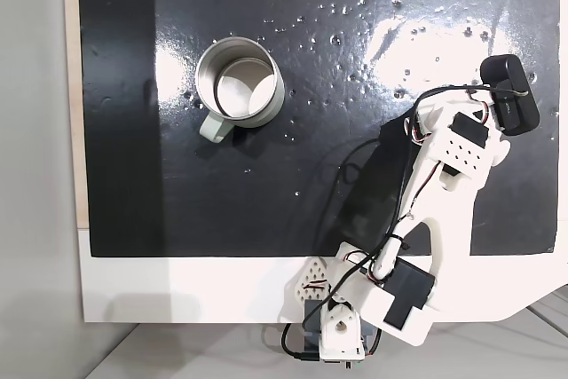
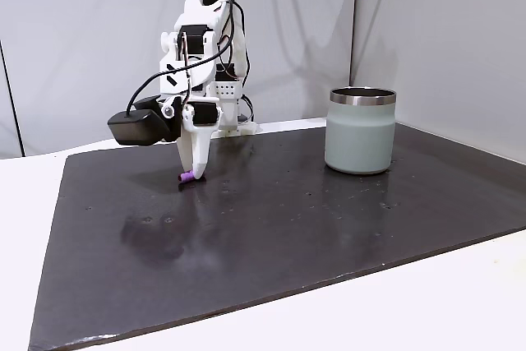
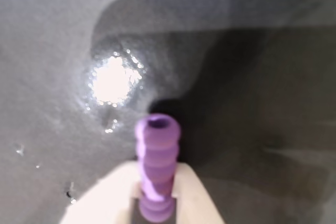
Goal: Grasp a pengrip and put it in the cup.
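The pengrip [image 3: 156, 169] is pinched between the pale fingertips [image 3: 100, 200] in the wrist view, its open end pointing away from the camera and much of its ribbed length standing proud of the tips. In the side fixed view the pengrip [image 2: 188, 177] is seen at the very tip of the gripper [image 2: 195, 172], low over the mat [image 2: 271, 228] at its far left, touching it or just above it; which cannot be told. So the jaws are closed on the pengrip, and the hold looks narrow.

Risk is judged to lie right there. Only the rear part of the tube is seen clamped, and soft ribbed rubber can be squeezed out or twisted askew when the arm is swung. If the lift is started while the tube drags on the mat, it could be levered loose.

The cup [image 2: 360, 133] stands upright, well apart to the right in that view. A long carry is called for, and a high rim [image 2: 362, 97] must be cleared; too low a pass and the cup could be knocked. A small tube released off-centre could bounce off the rim.

From above, the cup [image 1: 232, 49] is seen open, handle toward the near left, and nothing is seen inside.
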